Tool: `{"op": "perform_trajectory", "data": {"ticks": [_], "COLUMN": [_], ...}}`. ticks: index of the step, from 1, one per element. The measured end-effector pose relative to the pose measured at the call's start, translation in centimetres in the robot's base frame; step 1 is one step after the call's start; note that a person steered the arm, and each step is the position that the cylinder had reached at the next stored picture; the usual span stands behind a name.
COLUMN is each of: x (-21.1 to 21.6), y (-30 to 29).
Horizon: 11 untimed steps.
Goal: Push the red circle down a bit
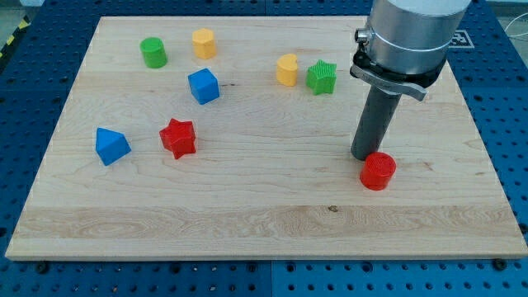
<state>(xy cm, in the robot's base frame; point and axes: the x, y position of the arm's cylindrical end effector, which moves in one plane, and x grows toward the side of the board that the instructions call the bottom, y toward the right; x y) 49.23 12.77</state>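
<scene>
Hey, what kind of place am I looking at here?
Probably a robotics lab bench: a wooden board lies on a blue perforated table, small coloured blocks such as the red circle are scattered on it, and my tip sits just above-left of that circle.

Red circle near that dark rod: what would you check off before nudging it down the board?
1. My tip sits just above and left of the red circle: ok.
2. Tip touching the circle: cannot tell.
3. Tip centred over the circle for a straight push: not ok, slightly left.
4. Path toward the view's bottom free of blocks: ok.
5. Room before the wooden board's bottom edge: ok.
6. Red star far off to the left: ok.
</scene>
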Motion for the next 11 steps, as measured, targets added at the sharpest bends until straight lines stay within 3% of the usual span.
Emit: {"op": "perform_trajectory", "data": {"ticks": [3, 6, 7, 9, 11], "x": [-2.1, -10.6, -10.4, 0.8, 4.1], "y": [-0.1, -0.3, -0.3, -0.5, -0.5]}}
